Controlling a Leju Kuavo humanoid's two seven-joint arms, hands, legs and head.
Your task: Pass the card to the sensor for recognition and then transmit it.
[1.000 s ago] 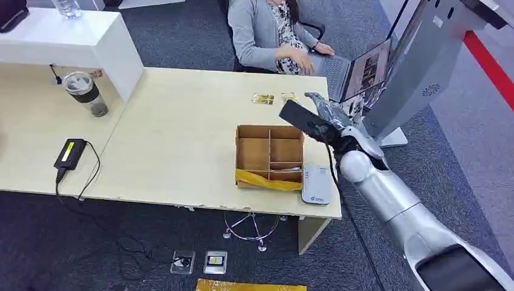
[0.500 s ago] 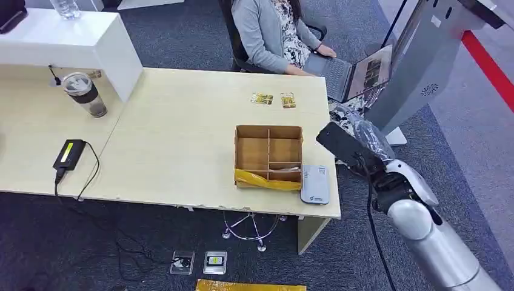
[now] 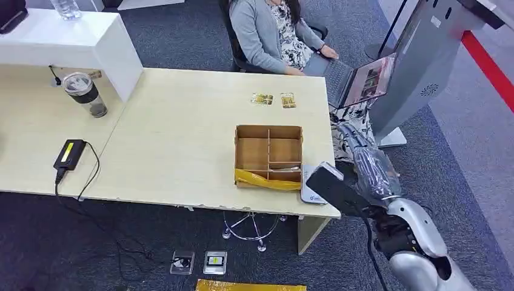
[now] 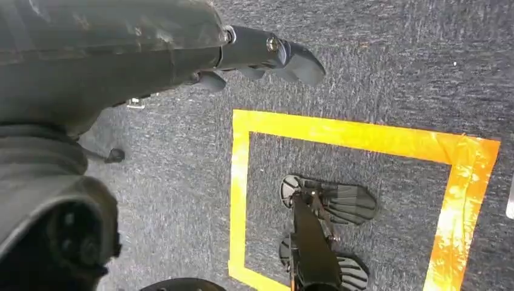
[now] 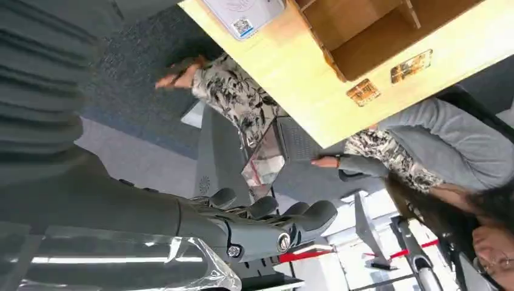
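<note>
Cards point(image 3: 262, 98) lie untouched, well ahead of the right hand point(image 3: 371, 165), which has drawn back off the table point(image 3: 176, 139), fingers loosely spread and empty; pickup likely remains.

No lettering was legible anywhere. The white sensor point(image 5: 244, 13) on the table point(image 5: 291, 66) bore a small QR code and a faint printed logo, both too blurred to read.
</note>
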